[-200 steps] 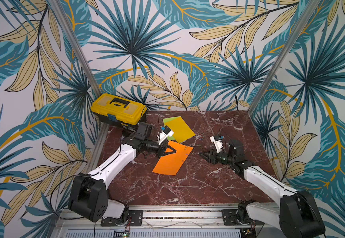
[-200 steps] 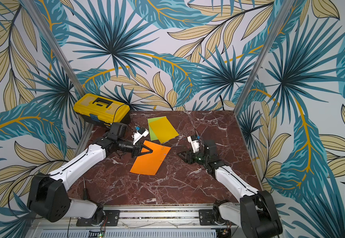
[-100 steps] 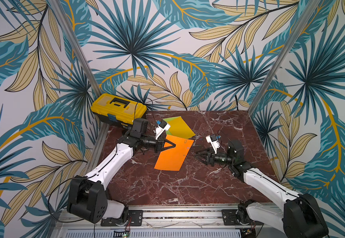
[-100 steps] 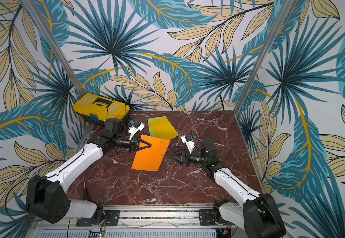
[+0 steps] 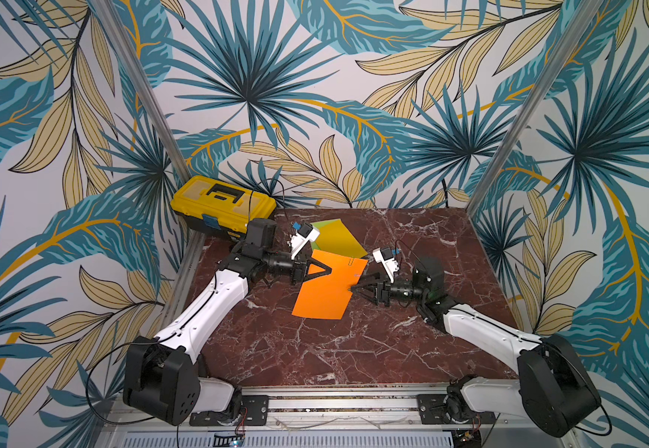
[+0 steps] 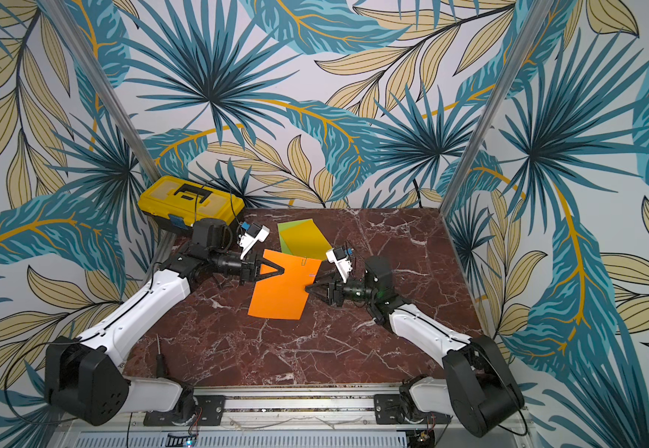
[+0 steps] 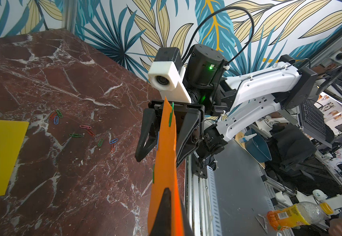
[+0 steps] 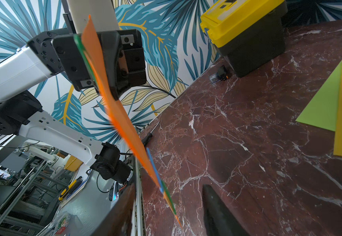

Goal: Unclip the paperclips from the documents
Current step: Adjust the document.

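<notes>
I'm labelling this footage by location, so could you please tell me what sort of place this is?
Probably a robotics lab test cell: white-and-black robot arms mounted on an aluminium rail, a dark red marble-patterned tabletop boxed in by leaf-print wall panels, and cluttered work desks beyond.

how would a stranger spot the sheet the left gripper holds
On the red marble table, look from the yellow toolbox at the back corner towards the middle. The orange sheet is there, pinched by the left gripper. Unlike the golden yellow sheet and lime green sheet lying flat behind it, it is lifted and carries paperclips on its edges.
</notes>
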Motion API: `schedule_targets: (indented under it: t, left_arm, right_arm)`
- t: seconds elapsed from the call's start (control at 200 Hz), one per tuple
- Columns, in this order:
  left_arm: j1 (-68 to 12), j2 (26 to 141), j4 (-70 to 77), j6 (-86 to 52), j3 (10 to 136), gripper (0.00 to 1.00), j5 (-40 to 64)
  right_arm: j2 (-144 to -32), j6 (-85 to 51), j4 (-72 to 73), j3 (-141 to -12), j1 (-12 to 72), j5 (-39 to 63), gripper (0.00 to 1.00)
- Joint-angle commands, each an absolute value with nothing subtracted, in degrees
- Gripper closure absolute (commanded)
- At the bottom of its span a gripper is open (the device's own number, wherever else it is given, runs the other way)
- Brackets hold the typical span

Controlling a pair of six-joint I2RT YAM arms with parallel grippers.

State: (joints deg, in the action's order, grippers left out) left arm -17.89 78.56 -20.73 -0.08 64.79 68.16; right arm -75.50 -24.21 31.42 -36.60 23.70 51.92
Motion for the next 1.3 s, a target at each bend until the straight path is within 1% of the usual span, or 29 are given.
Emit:
schedule_targets:
  t: [0.0, 0.11, 0.21, 0.275, 0.436, 0.476, 0.646, 0.736, 0.791, 0.891, 0.946, 1.077, 1.202, 1.297]
  left_arm:
    - [-17.8, 77.1, -19.4, -0.6, 65.4, 1.00, 69.3]
    - [-17.8, 77.4, -19.4, -0.7, 65.6, 1.00, 69.5]
    - [-17.9, 77.7, -19.3, -0.8, 65.5, 1.00, 69.7]
    - [-17.9, 77.9, -19.4, -0.8, 65.2, 1.00, 69.8]
    - [-17.9, 77.9, -19.4, -0.8, 64.9, 1.00, 69.5]
    - [-17.9, 77.8, -19.4, -0.8, 64.9, 1.00, 69.4]
    - [-17.9, 77.7, -19.4, -1.1, 64.9, 1.00, 68.8]
    - [-18.0, 77.6, -19.4, -1.3, 65.0, 0.88, 69.0]
    - [-18.0, 77.8, -19.4, -1.5, 65.0, 0.82, 69.0]
    - [-17.9, 78.0, -19.4, -1.8, 65.2, 0.78, 69.4]
    - [-18.0, 78.4, -19.4, -2.0, 65.3, 0.77, 69.7]
    - [-19.0, 79.4, -19.4, -2.3, 65.7, 0.78, 69.8]
    - [-20.0, 80.2, -19.4, -2.2, 66.1, 0.88, 69.7]
    - [-20.3, 80.7, -19.4, -2.3, 66.3, 0.94, 69.6]
  right_arm:
    - [-76.9, -26.7, 36.8, -38.0, 24.7, 52.6, 0.49]
    - [-77.8, -28.7, 39.9, -37.9, 25.3, 52.7, 0.56]
    - [-77.8, -29.8, 41.6, -37.6, 25.6, 52.7, 0.66]
    - [-77.7, -29.7, 41.4, -37.6, 25.7, 52.8, 0.74]
    - [-77.0, -28.2, 38.8, -37.5, 25.7, 53.0, 0.96]
    - [-76.8, -27.8, 38.1, -37.5, 25.7, 53.1, 1.00]
    - [-75.6, -23.7, 31.3, -38.5, 25.7, 53.0, 1.00]
    - [-74.6, -20.0, 25.3, -39.7, 25.7, 53.1, 1.00]
    - [-74.0, -17.7, 21.9, -40.4, 25.7, 53.0, 1.00]
    - [-73.2, -14.5, 16.9, -41.5, 25.7, 53.2, 1.00]
    - [-73.0, -13.4, 15.2, -41.9, 25.7, 53.2, 1.00]
    - [-73.1, -13.0, 14.4, -42.3, 25.7, 53.4, 1.00]
    - [-73.2, -13.2, 14.6, -42.5, 25.7, 53.3, 1.00]
    - [-73.0, -13.0, 14.4, -42.5, 25.7, 53.0, 1.00]
